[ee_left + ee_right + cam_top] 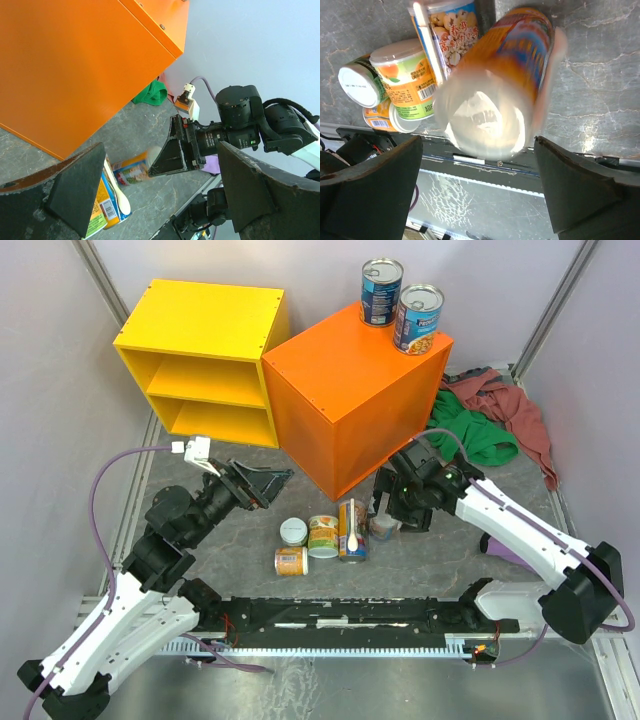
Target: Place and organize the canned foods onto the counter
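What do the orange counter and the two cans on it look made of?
Orange counter: probably painted or laminated board; smooth matte faces, screw heads near an edge. Rear can and front can: seemingly metal; shiny silver tops, printed labels.

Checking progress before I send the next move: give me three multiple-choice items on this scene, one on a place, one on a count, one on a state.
1. Where are the cans that are not yet placed?
A. On the grey table in front of the counter
B. Inside the yellow shelf unit
C. On the heap of cloth

2. How many cans stand on the counter's top?
A. None
B. Two
C. Four

3. How do the left gripper's jaws stand?
A. Shut on a can
B. Shut on nothing
C. Open, nothing between them

Answers:
1 A: they cluster on the table between the arms.
2 B: two blue-labelled cans stand upright near its far corner.
3 C: the left wrist view shows both fingers wide apart with no can between them.
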Controlling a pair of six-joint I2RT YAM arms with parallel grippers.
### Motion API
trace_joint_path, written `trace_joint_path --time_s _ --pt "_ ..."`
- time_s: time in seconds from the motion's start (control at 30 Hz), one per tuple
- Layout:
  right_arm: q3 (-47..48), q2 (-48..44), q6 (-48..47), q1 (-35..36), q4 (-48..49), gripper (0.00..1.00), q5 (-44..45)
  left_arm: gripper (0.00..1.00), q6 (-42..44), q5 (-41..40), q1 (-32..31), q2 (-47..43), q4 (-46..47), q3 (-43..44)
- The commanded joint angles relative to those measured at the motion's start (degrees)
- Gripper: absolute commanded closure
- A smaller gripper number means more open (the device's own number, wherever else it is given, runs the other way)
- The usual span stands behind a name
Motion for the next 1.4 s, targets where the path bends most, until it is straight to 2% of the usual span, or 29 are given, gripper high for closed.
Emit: trace_joint_path --time_s 0.0,0.27,0.37,0.57,0.73,0.83,1.0,1.2,1.37 --pt "3.82 -1.27 -1.67 -0.22 -0.24 0.0 2.82 0.01 1.67 1.56 -0.23 0.25 1.18 2.99" --pt "8.41 -3.66 -4.11 -0.09 -4.91 0.01 6.93 0.01 3.24 2.8 -0.24 0.54 1.14 2.72" --pt "9.68 -6.79 -5.47 -0.12 -6.73 0.0 9.99 0.05 4.88 4.03 -0.26 -0.08 1.15 1.82" --pt "10.54 -13.39 -6.83 -0.13 -9.49 0.03 23.32 0.08 11.32 2.72 -0.56 -1.89 1.65 -0.95" --pt "11.61 -13.98 -8.32 -0.21 -12.18 0.03 34.28 0.08 16.39 -1.34 -2.3 1.35 5.6 -3.56" --pt "12.27 -13.39 -8.69 -0.22 -12.75 0.04 38.54 0.08 21.26 -6.97 -6.85 5.85 7.16 -2.83" --pt "13.34 -13.15 -8.65 -1.48 -12.56 0.04 42.3 0.07 27.79 -19.65 -19.92 10.87 10.83 -3.17" --pt "14.01 -13.13 -9.66 -4.62 -12.23 0.03 42.66 0.07 31.15 -26.55 -32.68 12.42 19.79 -10.08" --pt "13.13 -13.14 -9.74 -7.48 -11.35 0.0 42.68 0.06 37.22 -30.49 -41.46 18.08 31.38 -13.24"
